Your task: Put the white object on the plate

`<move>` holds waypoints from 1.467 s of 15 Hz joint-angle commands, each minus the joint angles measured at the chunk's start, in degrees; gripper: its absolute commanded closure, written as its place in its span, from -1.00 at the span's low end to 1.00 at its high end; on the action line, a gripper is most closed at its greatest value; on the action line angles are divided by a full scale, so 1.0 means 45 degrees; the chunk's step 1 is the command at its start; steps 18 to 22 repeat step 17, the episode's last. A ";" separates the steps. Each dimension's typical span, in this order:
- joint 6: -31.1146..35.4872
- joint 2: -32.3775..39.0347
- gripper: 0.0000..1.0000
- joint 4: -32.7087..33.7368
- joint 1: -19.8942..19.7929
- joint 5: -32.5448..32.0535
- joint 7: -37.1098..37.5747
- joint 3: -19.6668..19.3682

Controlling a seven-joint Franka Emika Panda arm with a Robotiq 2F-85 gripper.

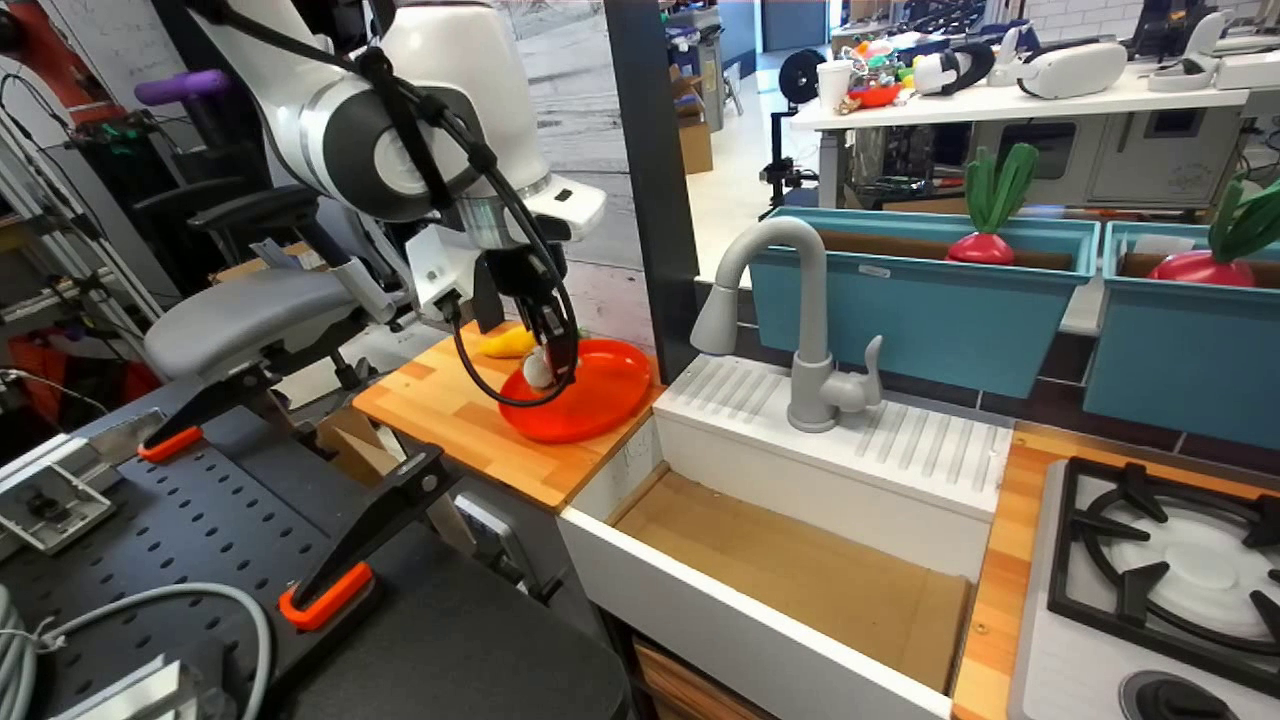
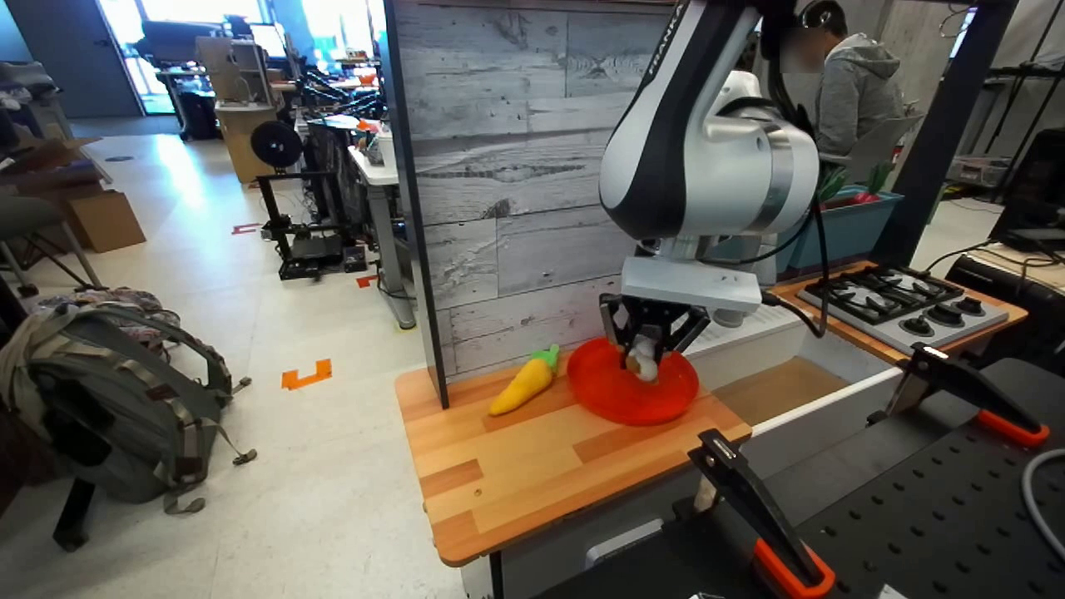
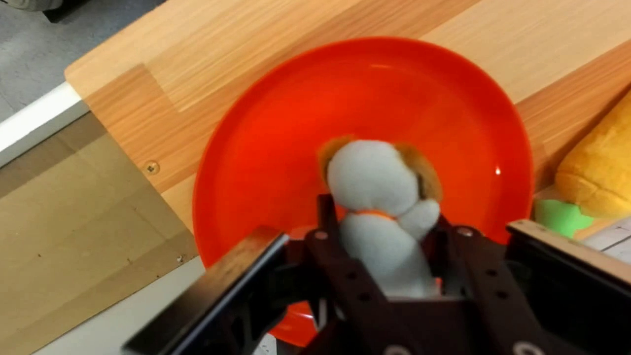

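Observation:
The white object is a small plush toy with brown ears and an orange collar line. It shows in the wrist view (image 3: 377, 175) and in both exterior views (image 1: 537, 368) (image 2: 646, 368). My gripper (image 3: 383, 219) points down with a finger on each side of the toy's body and is opening. The round orange-red plate (image 3: 276, 123) lies on the wooden counter under the toy, and in both exterior views (image 1: 605, 405) (image 2: 616, 403). The toy is over the plate's inside; I cannot tell whether it touches the plate. The fingers partly hide the toy.
A yellow plush vegetable with a green top (image 2: 524, 386) lies beside the plate near the wood-panel wall (image 2: 516, 274). The sink (image 1: 780, 570) with its grey faucet (image 1: 812, 320) adjoins the counter (image 2: 532, 466). Black clamps (image 2: 757, 507) stand at the dark table's edge.

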 commanded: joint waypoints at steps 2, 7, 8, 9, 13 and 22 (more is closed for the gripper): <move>-0.0401 0.0372 -0.63 0.0842 -0.0021 0.0502 0.0243 0.0045; -0.0100 -0.0378 -1.00 0.0089 -0.0532 0.0622 -0.0301 0.0709; -0.0091 -0.0723 -1.00 -0.0299 -0.0562 0.0573 -0.0425 0.0805; 0.0032 -0.1041 -1.00 -0.0674 -0.0588 0.0522 -0.0597 0.0906; -0.0252 -0.2587 -1.00 -0.2289 -0.0205 0.0274 -0.0889 0.0876; -0.0520 -0.2576 -1.00 -0.2304 -0.0002 0.0238 -0.1163 0.0872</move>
